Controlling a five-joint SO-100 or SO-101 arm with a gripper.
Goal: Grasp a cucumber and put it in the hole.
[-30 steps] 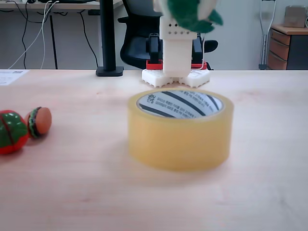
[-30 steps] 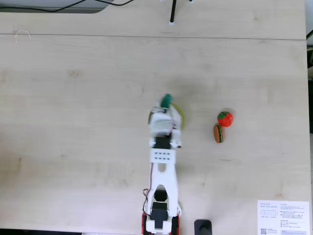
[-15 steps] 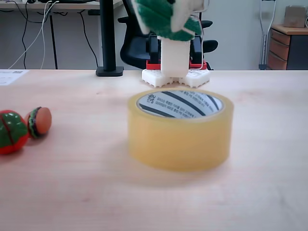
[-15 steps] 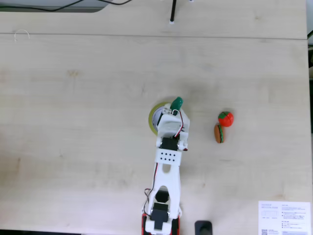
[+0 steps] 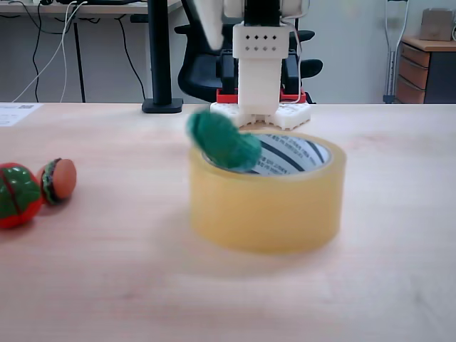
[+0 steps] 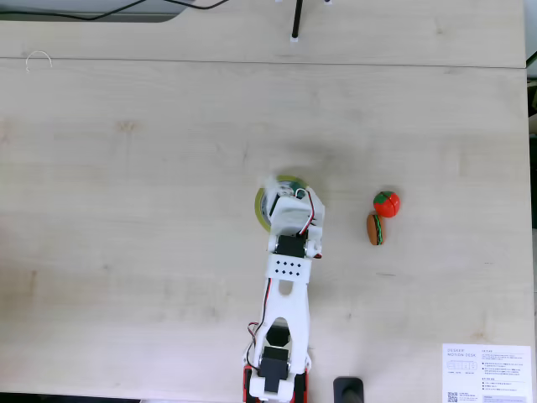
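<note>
The cucumber [image 5: 222,141], a dark green blurred shape, is in mid-air at the left rim of the yellowish tape roll [image 5: 267,206], partly over the hole [image 5: 288,154] with its striped white core. It is free of the gripper. Above the roll, one white finger [image 5: 211,24] is swung out to the left of the arm's body. From above, my gripper [image 6: 281,190] hovers over the roll [image 6: 261,207] and covers most of the hole. Its jaws stand open with nothing between them.
A round red-and-green toy [image 5: 16,194] [image 6: 386,202] and a small burger toy [image 5: 58,179] [image 6: 374,228] lie apart from the roll. The arm's base [image 5: 260,114] stands behind the roll. A black stand foot [image 5: 162,105] and a paper sheet [image 6: 487,374] sit near the table edge.
The gripper has opened and let go of the cucumber, which has dropped from high above the roll down to its left rim. The arm itself has barely moved.
</note>
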